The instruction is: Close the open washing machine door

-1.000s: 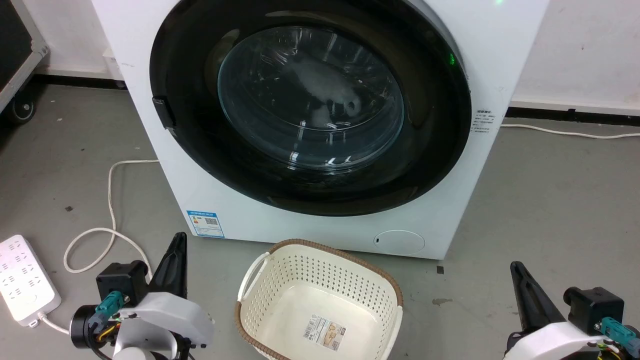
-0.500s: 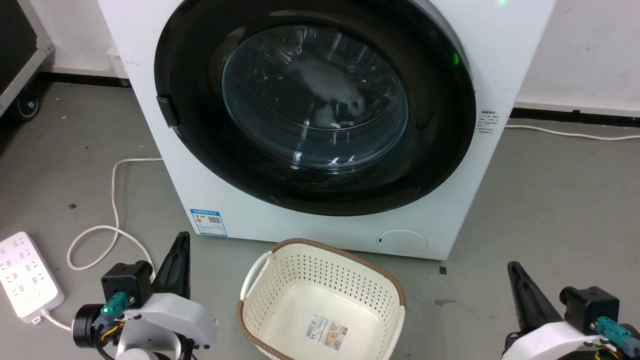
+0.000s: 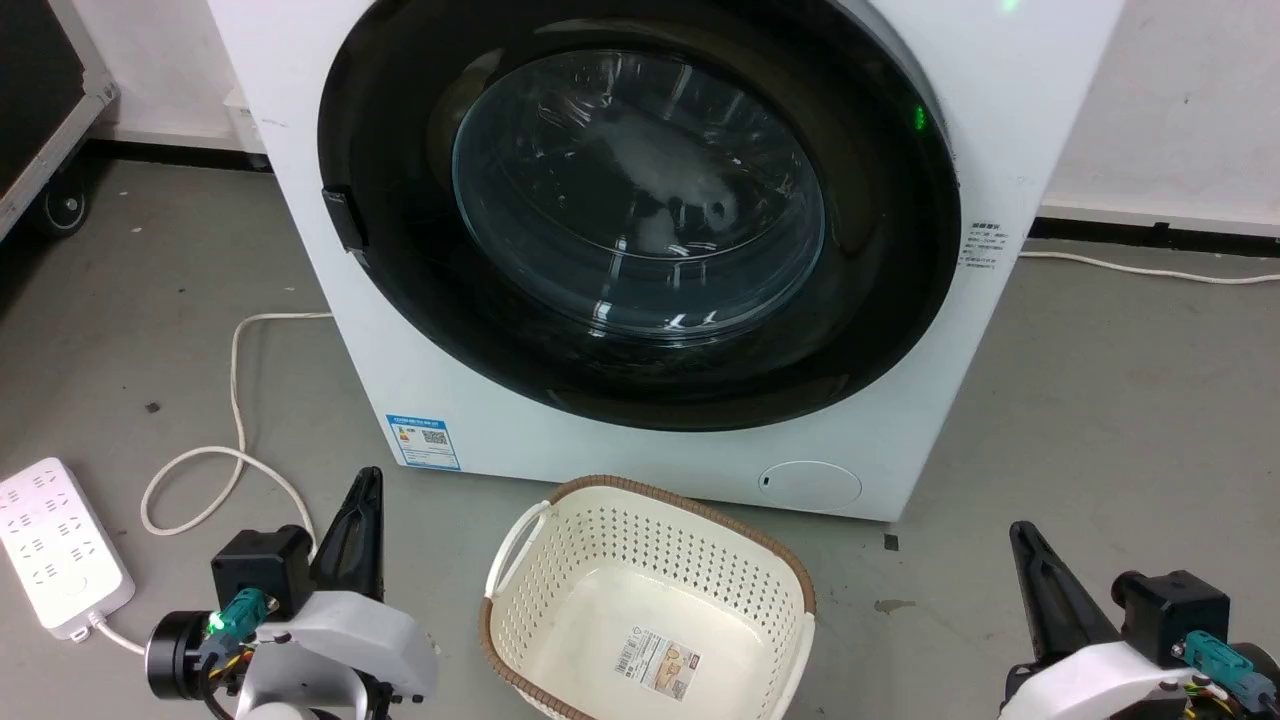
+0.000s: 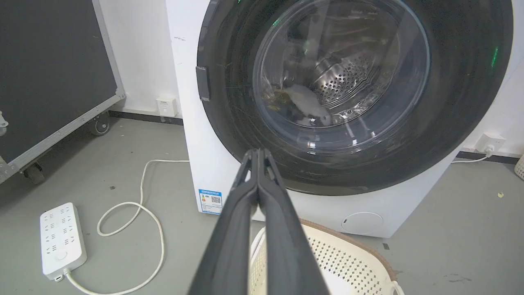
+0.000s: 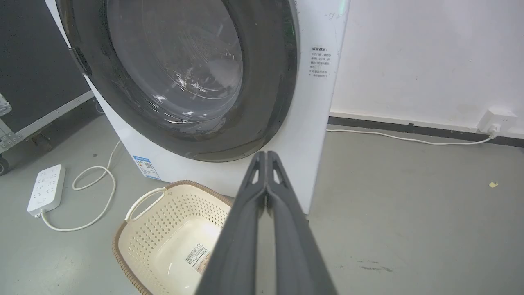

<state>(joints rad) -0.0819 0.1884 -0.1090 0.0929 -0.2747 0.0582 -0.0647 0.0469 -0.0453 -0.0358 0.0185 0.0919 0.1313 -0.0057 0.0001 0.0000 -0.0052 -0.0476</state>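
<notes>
In the head view, the door (image 3: pixel 640 215) is being seen lying flush in the front of the machine (image 3: pixel 520 440), with no gap being shown around its rim. Against the pictures from the last second, the whole scene is being shifted slightly rightward. This is being read as camera movement, not door movement. The left gripper (image 3: pixel 365 490) and right gripper (image 3: pixel 1025 545) are being kept low at the bottom corners, well apart from the door, on either side of the basket (image 3: pixel 790 570).

In the left wrist view, the left gripper (image 4: pixel 258 155) is being held pressed together and empty, pointing at the door (image 4: pixel 348 82).

In the right wrist view, the right gripper (image 5: pixel 266 156) is likewise being held closed on nothing, below the door (image 5: pixel 176 69).

The closing is being judged already done.
</notes>
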